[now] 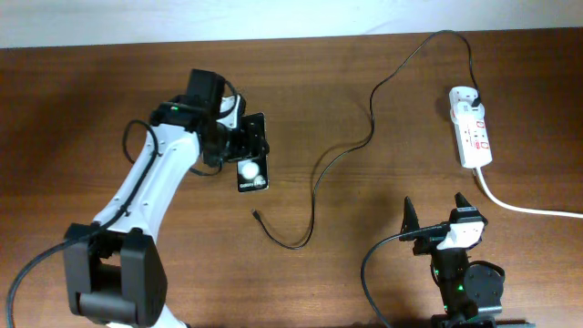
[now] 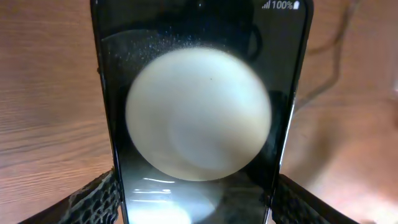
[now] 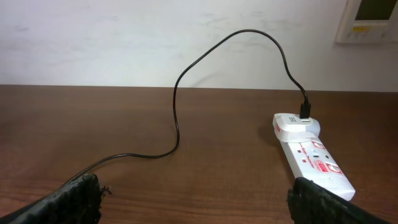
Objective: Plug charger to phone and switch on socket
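The black phone (image 1: 253, 173) is held above the wooden table and fills the left wrist view as a glossy screen (image 2: 199, 112) with a big round light reflection. My left gripper (image 1: 248, 146) (image 2: 196, 205) is shut on the phone, one finger (image 2: 99, 199) pressed to each long edge. The charger's thin black cable (image 1: 314, 178) (image 3: 176, 118) winds across the table. Its small connector tip (image 1: 256, 215) lies loose just below the phone, and its plug (image 1: 473, 94) (image 3: 305, 112) sits in the white socket (image 1: 472, 132) (image 3: 311, 155). My right gripper (image 1: 435, 202) (image 3: 196, 202) is open and holds nothing, near the front edge, below the socket.
The socket's thick white cord (image 1: 528, 210) runs off to the right edge. A pale wall rises behind the table's far edge, with a white wall panel (image 3: 367, 18) at upper right. Cable loops lie between the two arms.
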You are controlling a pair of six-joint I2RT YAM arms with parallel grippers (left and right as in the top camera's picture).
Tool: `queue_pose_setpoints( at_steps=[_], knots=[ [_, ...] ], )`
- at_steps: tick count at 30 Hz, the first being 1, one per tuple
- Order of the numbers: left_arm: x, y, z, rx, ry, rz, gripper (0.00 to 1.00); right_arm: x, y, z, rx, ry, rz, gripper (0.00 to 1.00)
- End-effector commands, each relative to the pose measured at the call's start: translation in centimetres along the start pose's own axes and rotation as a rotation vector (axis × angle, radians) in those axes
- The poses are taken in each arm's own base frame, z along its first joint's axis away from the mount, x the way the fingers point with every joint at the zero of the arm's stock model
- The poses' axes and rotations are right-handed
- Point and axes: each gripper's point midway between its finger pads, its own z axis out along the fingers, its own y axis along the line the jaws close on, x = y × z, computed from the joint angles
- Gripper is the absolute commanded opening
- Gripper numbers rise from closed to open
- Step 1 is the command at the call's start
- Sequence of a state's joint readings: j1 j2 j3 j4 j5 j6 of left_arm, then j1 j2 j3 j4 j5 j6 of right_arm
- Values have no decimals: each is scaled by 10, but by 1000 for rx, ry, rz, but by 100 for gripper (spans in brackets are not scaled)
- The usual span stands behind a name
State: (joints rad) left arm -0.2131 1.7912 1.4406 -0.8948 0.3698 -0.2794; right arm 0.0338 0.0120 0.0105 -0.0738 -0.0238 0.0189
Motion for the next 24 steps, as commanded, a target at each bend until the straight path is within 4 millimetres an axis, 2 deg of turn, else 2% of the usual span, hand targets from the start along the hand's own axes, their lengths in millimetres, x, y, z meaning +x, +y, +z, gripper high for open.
queue_pose_setpoints(
  at_steps=[1, 5, 9, 12, 18, 24],
  knots=[
    [10, -28, -15, 234, 38, 70, 75, 2, 1, 0, -3, 3, -4, 99],
    [23, -15, 0, 284, 60, 63, 76, 2, 1, 0, -3, 3, -4, 99],
    [32, -12, 9, 464, 40, 62, 79, 2, 1, 0, -3, 3, -4, 99],
    [23, -7, 4, 575, -33, 67, 79, 2, 1, 0, -3, 3, -4, 99],
    [-4, 7, -12, 625, -160, 93, 79, 2, 1, 0, -3, 3, -4, 99],
    [-1, 17, 6, 625, -124, 55, 80, 2, 1, 0, -3, 3, -4, 99]
  ],
)
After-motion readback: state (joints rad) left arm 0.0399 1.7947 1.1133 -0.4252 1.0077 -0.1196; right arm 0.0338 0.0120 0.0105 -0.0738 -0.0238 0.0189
